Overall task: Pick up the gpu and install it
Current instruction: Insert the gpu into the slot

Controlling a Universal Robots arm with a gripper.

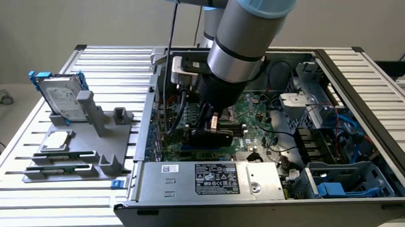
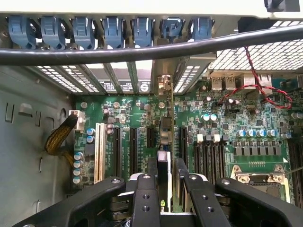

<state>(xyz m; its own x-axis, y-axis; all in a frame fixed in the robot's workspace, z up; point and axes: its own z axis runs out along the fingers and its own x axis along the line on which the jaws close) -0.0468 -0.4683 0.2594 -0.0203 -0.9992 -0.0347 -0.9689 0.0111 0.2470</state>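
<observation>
Half done, by my reading: the gpu (image 2: 164, 177) is picked up and clamped edge-on between the partly closed fingers (image 2: 151, 168) of the gripper (image 2: 166, 164). It hangs just above the motherboard (image 2: 118, 118), over its slots (image 2: 134, 146). Seating is left; whether the card's edge touches a slot I cannot tell.

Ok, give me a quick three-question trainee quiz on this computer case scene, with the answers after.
1. True or false: the gripper holds the gpu above the motherboard.
2. Where does the hard drive stand? A on the motherboard; B on the grey holder beside the case; C in the gripper.
3. What colour are the clips along the case's rear slots?
Key: 1 true; 2 B; 3 blue.
</observation>
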